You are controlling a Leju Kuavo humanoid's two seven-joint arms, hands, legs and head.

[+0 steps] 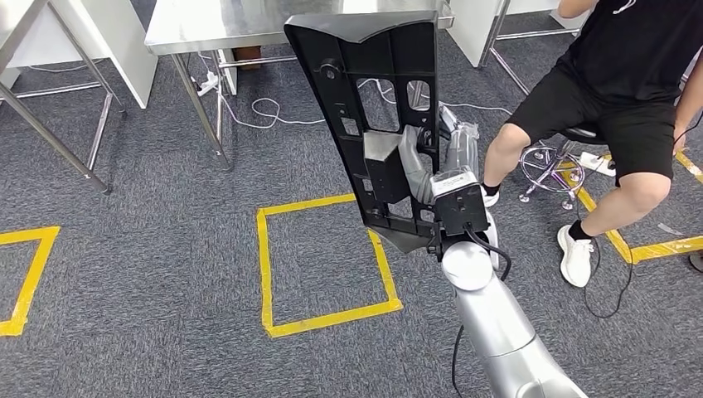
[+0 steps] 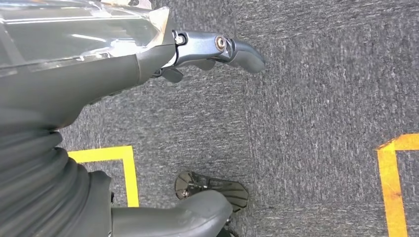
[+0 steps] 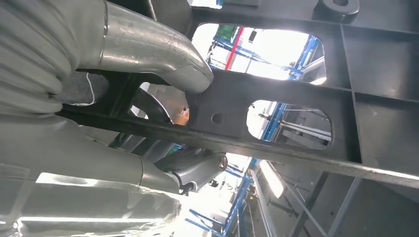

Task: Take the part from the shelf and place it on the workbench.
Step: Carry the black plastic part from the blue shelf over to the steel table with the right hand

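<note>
The part [image 1: 373, 91] is a large black plastic panel with ribs and several cut-out openings. My right hand [image 1: 454, 141] holds it upright above the grey carpet, gripping it from behind near its lower half. In the right wrist view the thick thumb [image 3: 153, 47] presses on one face of the part [image 3: 296, 94], and the darker fingers [image 3: 192, 165] wrap the other side of a crossbar. My left hand [image 2: 74, 98] hangs over the carpet with its fingers [image 2: 232, 49] spread and nothing in them.
A steel table [image 1: 249, 21] stands ahead beyond the part, with white cables [image 1: 265, 108] on the floor under it. A person [image 1: 613, 91] sits on a wheeled stool [image 1: 551, 166] to the right. A yellow tape square [image 1: 327, 257] marks the carpet. Another table's legs [image 1: 50, 124] stand at left.
</note>
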